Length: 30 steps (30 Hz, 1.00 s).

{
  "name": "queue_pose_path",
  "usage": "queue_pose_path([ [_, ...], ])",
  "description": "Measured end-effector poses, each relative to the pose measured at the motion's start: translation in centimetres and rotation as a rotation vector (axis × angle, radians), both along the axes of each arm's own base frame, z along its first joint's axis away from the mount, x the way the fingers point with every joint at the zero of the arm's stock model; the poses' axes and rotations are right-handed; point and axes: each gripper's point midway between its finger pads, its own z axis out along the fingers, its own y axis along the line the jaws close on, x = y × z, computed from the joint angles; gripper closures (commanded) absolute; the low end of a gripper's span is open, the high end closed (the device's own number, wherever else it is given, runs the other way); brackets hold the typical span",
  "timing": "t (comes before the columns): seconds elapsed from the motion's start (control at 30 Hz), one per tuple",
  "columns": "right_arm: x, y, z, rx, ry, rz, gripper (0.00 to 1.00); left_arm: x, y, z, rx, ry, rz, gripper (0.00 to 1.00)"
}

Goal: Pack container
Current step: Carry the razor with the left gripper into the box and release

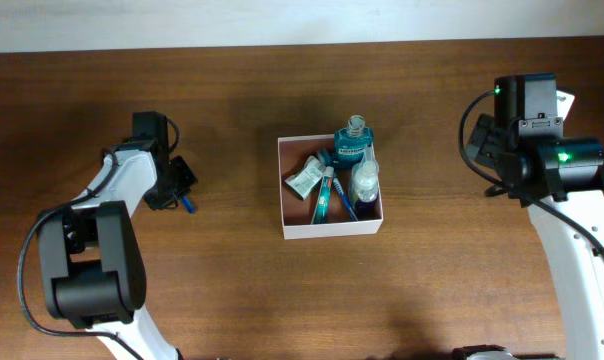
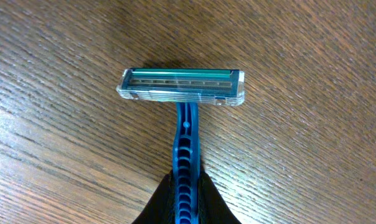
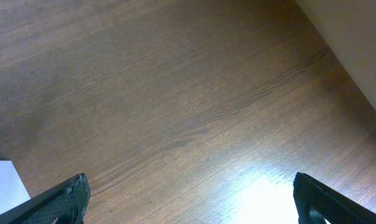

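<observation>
Container [image 1: 328, 231]: square, white walls, reddish-brown inside; mid-surface, between the two arms, well apart from both.
Contents: teal bottle [image 1: 351, 147] at the far right corner, cap showing past the far wall in the overhead view, upright or leaning cannot tell; clear bottle [image 1: 364, 184] along the right wall, just beside the teal one; green-white packet [image 1: 305, 181] on the left side; teal toothbrush [image 1: 323, 201] down the middle, one end by the packet; something dark blue beside it, too small to name.
Left gripper [image 1: 180, 193]: left of the container, low over the surface [image 1: 232, 290]; bit of blue showing at its lower right.
Left jaws: closed on the handle of a blue razor [image 2: 186, 134]; dark fingers [image 2: 155, 206] pinching the handle's near end from both sides.
Razor: handle running straight out from the jaws; head crosswise at the far end, blades and green strip facing up; faint shadow under the head; touching the wood or just above it, cannot tell.
Right gripper [image 3: 191, 199]: far right, toward the back edge, well apart from the container.
Right jaws: spread wide over bare wood grain, holding nothing; bright glare patch in the gap.
Right-wrist margins: pale strip [image 3: 356, 37] past the surface's edge at upper right; white corner [image 3: 0, 180] at lower left, cannot tell of what.
</observation>
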Motion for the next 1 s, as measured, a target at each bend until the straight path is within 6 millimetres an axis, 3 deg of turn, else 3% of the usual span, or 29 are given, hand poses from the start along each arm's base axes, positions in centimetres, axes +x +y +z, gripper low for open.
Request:
queue_pose_path([
  [0.1,0.0,0.0,0.0,0.0,0.0,0.0,0.02,0.2,-0.3,0.3,-0.013,0.004,-0.033,0.9],
  [0.2,0.0,0.0,0.0,0.0,0.0,0.001,0.01,1.5,-0.9,1.8,-0.047,-0.029,-0.062,0.89],
  [0.37,0.0,0.0,0.0,0.0,0.0,0.001,0.02,4.8,-3.4,7.5,-0.129,-0.196,-0.14,0.89],
  [0.47,0.0,0.0,0.0,0.0,0.0,0.0,0.01,5.5,-6.8,11.0,-0.182,-0.288,-0.223,0.89],
  [0.57,0.0,0.0,0.0,0.0,0.0,0.0,0.01,5.3,-11.9,12.7,-0.236,-0.33,-0.342,0.89],
  [0.8,0.0,0.0,0.0,0.0,0.0,0.001,0.01,2.4,-23.0,13.3,-0.31,-0.339,-0.595,0.89],
  [1.0,0.0,0.0,0.0,0.0,0.0,0.001,0.01,-1.6,-29.2,13.1,-0.342,-0.298,-0.746,0.89],
])
